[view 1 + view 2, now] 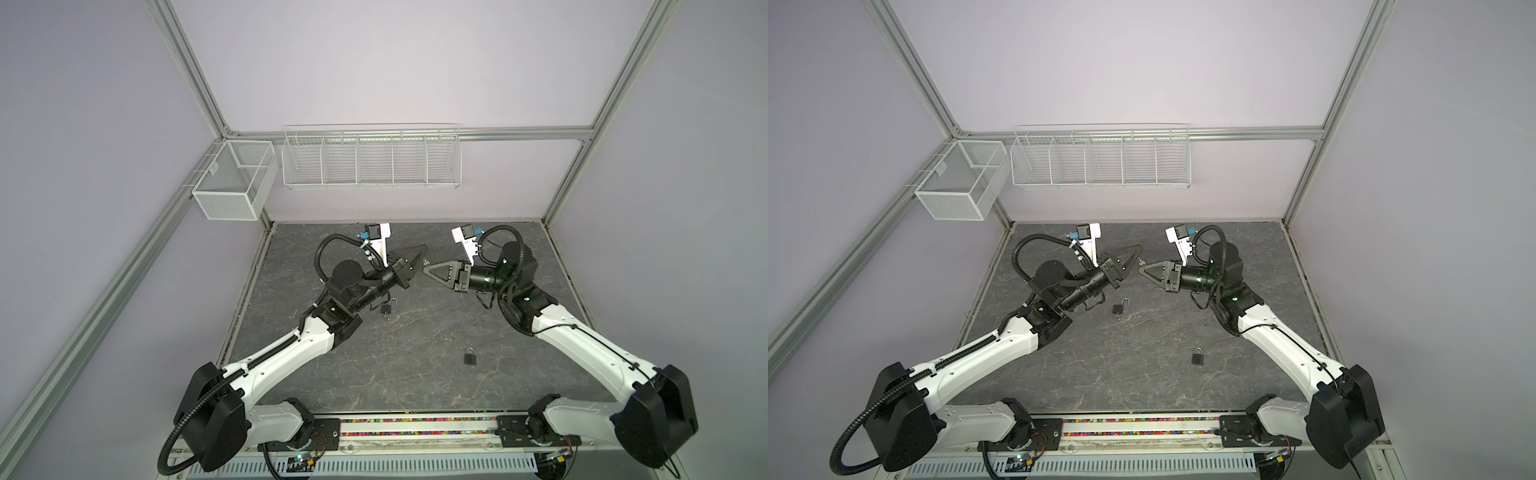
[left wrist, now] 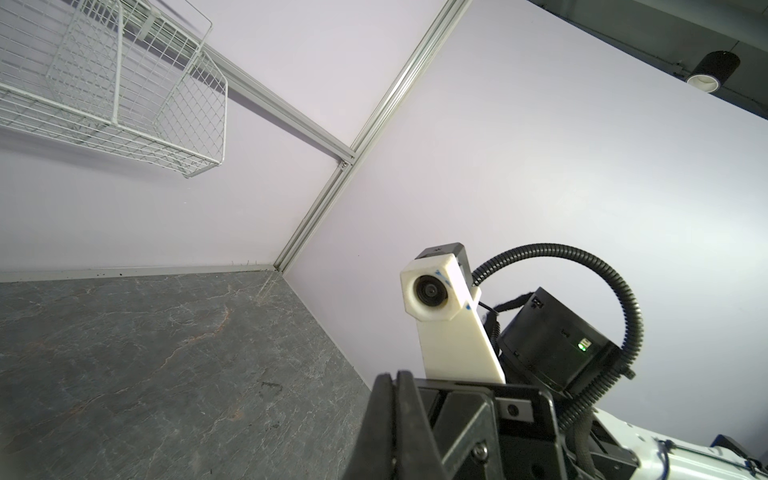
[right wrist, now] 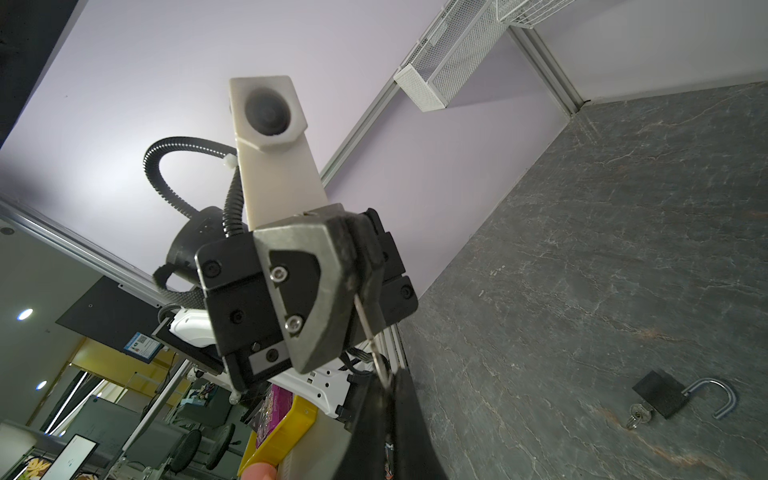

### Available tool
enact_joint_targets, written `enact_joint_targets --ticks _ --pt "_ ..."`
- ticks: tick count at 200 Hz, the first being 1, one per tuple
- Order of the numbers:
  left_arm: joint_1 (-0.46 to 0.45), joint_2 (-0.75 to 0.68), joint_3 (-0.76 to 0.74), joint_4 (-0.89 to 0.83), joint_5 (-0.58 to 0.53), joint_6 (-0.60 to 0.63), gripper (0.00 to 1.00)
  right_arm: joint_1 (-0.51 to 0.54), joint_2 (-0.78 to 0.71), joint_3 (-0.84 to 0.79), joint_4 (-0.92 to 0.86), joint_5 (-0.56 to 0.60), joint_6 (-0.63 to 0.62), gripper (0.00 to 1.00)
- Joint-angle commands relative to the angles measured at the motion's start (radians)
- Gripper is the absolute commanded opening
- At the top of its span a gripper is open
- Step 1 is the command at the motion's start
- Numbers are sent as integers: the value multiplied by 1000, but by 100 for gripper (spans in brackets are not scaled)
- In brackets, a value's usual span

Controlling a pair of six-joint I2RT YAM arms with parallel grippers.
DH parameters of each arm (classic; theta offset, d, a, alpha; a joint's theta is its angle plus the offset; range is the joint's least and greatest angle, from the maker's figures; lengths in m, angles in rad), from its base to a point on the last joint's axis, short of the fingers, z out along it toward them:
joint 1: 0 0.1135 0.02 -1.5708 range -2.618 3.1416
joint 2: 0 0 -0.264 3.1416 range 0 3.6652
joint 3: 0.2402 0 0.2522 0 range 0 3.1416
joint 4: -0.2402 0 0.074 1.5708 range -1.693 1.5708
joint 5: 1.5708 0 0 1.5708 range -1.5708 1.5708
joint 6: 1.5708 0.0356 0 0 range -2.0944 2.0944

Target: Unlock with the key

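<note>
On the grey marbled tabletop [image 1: 1142, 374], 2 white-and-black arms reach inward from the near edge until their tips almost meet near the middle of the far half. The left gripper [image 1: 1138, 251], a black triangular pair of fingers, has its jaws pressed together. So does the right gripper [image 1: 1140, 270], just below it in this view. A small silvery key [image 1: 1142, 262] shows between the 2 tips, too small to make out how it is held. Near the left forearm lies a black padlock with an open shackle [image 1: 1117, 308], and a black padlock with a closed shackle [image 1: 1196, 357] lies well apart, nearer the right arm. A white 5-compartment wire rack [image 1: 1100, 183] and a white mesh box [image 1: 951, 208] hang on the walls.
</note>
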Motion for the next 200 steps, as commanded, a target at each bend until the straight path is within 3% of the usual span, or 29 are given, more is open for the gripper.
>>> enact_joint_targets --ticks 1,58,85,158,181,200 --pt "-4 10 50 5 41 19 0 -10 -5 -5 -2 -6 0 6" --pt "-4 11 58 -9 39 21 0 -22 -36 2 -66 11 -54 6" --pt "-4 4 58 -15 34 21 6 -25 -37 2 -66 12 -56 6" --pt "-4 -18 72 -42 4 29 47 -29 -39 -1 -48 9 -54 6" --pt "-4 -42 82 -86 -45 37 56 -52 -52 -2 -104 15 -76 6" --pt "-4 -67 109 -233 -126 41 58 -78 -82 -1 -207 32 -125 6"
